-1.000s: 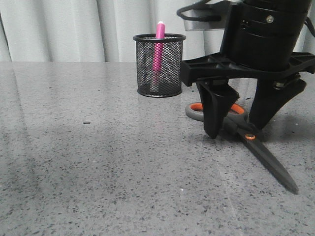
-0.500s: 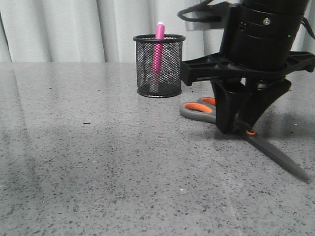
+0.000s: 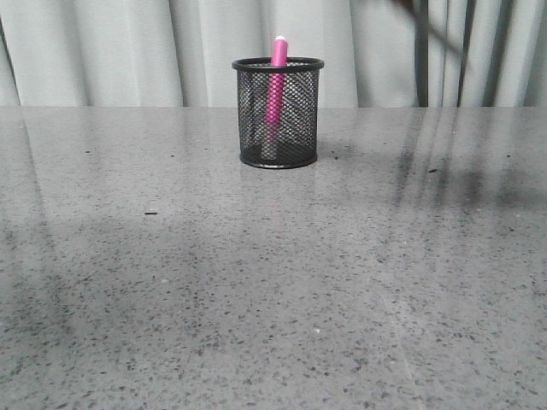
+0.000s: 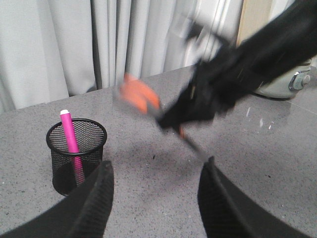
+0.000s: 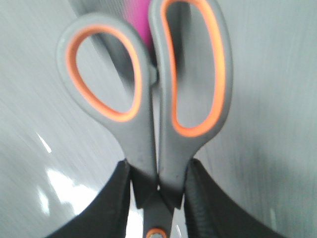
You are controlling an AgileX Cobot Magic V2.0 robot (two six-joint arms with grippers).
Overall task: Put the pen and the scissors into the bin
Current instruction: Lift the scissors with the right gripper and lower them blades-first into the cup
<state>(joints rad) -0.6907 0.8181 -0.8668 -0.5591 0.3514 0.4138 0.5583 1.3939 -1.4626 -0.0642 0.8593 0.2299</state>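
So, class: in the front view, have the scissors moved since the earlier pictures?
Yes. They lay on the table right of the bin; that spot is now bare. The right end effector holds the scissors lifted above the table.

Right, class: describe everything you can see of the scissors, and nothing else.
The scissors have two grey handles, each loop lined in orange, with an orange pivot ring low down. The handles are closed together. The right gripper is shut on them just below the loops, its black fingers pressing either side. In the left wrist view they appear as a motion-blurred orange patch held above the table, beside the mesh bin. The blades are barely visible.
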